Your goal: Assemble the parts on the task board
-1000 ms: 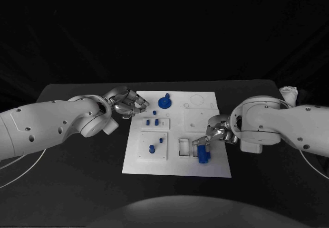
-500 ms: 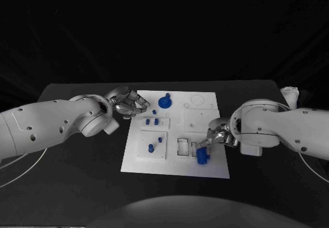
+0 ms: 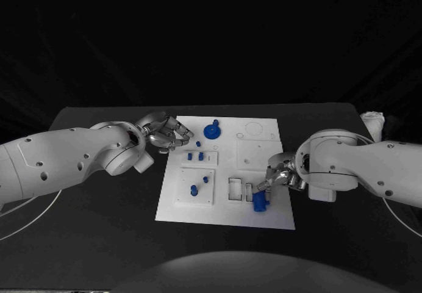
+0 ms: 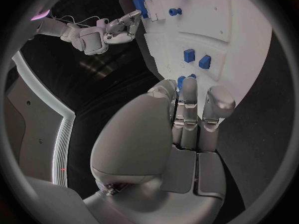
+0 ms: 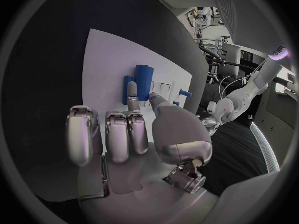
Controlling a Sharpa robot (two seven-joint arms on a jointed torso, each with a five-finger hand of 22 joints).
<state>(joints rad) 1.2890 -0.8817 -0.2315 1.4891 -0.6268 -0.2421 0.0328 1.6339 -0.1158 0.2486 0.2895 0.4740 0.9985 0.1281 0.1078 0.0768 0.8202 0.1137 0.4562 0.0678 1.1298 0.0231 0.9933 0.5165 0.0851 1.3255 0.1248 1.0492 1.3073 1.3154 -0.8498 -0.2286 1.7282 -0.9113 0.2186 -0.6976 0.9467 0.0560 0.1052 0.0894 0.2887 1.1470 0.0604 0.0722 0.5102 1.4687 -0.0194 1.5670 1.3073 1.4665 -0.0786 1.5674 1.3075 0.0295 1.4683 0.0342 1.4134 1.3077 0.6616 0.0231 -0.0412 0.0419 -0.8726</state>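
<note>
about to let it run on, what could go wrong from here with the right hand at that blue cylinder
1. The right hand has fingertips at the blue cylindrical part near the white task board's near right corner; whether it grips is unclear, so the part could tip or slip.
2. A sideways push there might shift the board.
3. The left hand sits curled at the board's far left edge and could bump it.

1. No text, label, brand, number or sign can be read on the task board (image 3: 264,146) or its blue parts (image 3: 260,201).
2. Nothing legible on the arms, either hand, or the bench (image 3: 105,207).
</note>
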